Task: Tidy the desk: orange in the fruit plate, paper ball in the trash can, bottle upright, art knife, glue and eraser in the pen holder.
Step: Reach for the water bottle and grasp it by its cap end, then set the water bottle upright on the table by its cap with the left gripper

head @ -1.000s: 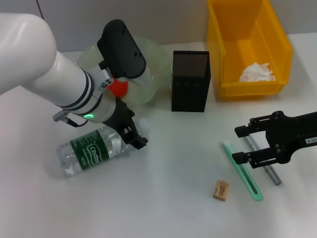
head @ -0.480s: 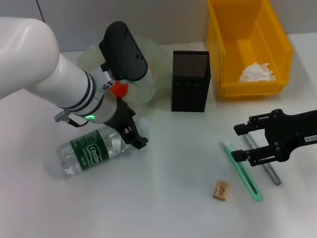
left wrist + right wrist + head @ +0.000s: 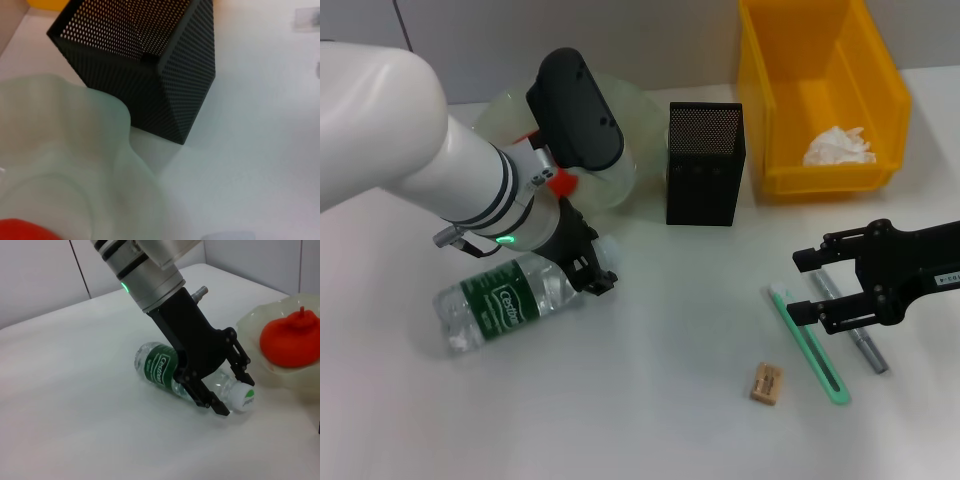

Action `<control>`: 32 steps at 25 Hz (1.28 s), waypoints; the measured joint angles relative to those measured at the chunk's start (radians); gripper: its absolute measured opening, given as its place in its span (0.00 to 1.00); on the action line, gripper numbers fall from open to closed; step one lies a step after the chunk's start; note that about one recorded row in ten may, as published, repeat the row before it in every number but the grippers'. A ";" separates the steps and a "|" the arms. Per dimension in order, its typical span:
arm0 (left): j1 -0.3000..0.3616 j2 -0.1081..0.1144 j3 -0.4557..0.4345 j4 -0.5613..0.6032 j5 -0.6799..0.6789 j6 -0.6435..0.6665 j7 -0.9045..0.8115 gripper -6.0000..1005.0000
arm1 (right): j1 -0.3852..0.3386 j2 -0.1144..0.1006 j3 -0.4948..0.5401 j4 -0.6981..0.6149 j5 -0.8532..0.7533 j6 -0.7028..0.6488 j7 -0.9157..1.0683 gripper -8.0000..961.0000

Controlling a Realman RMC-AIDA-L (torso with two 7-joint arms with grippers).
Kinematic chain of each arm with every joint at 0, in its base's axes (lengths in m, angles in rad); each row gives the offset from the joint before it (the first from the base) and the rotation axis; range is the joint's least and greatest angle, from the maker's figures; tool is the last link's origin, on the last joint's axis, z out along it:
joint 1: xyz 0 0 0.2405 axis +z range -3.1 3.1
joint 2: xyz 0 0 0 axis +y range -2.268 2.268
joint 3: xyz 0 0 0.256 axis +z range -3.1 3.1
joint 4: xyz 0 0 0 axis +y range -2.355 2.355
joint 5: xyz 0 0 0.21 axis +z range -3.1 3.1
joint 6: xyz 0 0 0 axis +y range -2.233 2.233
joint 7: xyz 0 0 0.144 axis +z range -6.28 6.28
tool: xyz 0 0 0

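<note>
The clear bottle (image 3: pixel 505 305) with a green label lies on its side at the front left. My left gripper (image 3: pixel 588 270) stands open, its fingers straddling the bottle (image 3: pixel 162 371) near its white cap (image 3: pixel 243 397). The orange (image 3: pixel 558 178) rests in the pale green fruit plate (image 3: pixel 615 140). Right of the black mesh pen holder (image 3: pixel 705 165), the yellow trash can (image 3: pixel 820 90) holds the paper ball (image 3: pixel 838 147). My right gripper (image 3: pixel 807 289) hangs open over the green art knife (image 3: pixel 808 342) and the grey glue stick (image 3: pixel 855 335). The tan eraser (image 3: pixel 766 383) lies nearer the front.
The left wrist view shows the pen holder (image 3: pixel 150 65), the plate rim (image 3: pixel 65 160) and a sliver of the orange (image 3: pixel 22 231). My big white left arm (image 3: pixel 410 150) covers part of the plate. The trash can stands at the back right of the table.
My left gripper has shifted slightly towards the bottle's body, and the bottle has nudged a little. My right gripper has barely moved.
</note>
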 joint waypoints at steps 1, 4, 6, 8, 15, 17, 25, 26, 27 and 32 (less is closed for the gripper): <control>0.000 0.000 0.001 0.000 0.000 -0.001 0.000 0.66 | 0.000 0.000 0.000 0.000 0.000 0.000 0.000 0.75; 0.000 0.000 0.001 0.000 0.001 -0.003 0.000 0.62 | 0.000 0.001 0.000 0.001 0.001 0.001 0.001 0.75; 0.000 0.000 0.001 0.000 0.003 -0.006 0.000 0.60 | 0.000 0.000 0.000 0.003 0.002 0.001 0.001 0.75; 0.000 0.000 0.001 0.000 0.003 -0.007 0.001 0.60 | 0.000 0.000 0.000 0.006 0.007 0.001 0.001 0.75; -0.002 0.000 0.001 0.000 0.004 -0.008 0.009 0.52 | 0.001 -0.002 0.000 0.013 0.013 0.001 0.001 0.74; -0.001 0.000 -0.002 0.002 0.004 -0.007 0.010 0.47 | 0.001 -0.002 0.000 0.013 0.013 0.001 0.001 0.74; 0.001 0.000 -0.021 0.021 -0.001 0.025 0.006 0.45 | 0.002 -0.007 0.001 0.016 0.014 0.001 0.004 0.74; 0.001 0.000 -0.033 0.025 -0.003 0.037 0.008 0.45 | 0.002 -0.007 0.001 0.017 0.014 0.001 0.004 0.74; 0.001 0.001 -0.056 0.035 -0.004 0.058 0.010 0.45 | 0.002 -0.008 0.001 0.018 0.014 0.001 0.005 0.74; 0.001 0.005 -0.146 0.063 -0.026 0.127 0.035 0.45 | 0.002 -0.011 0.010 0.024 0.015 0.001 0.005 0.74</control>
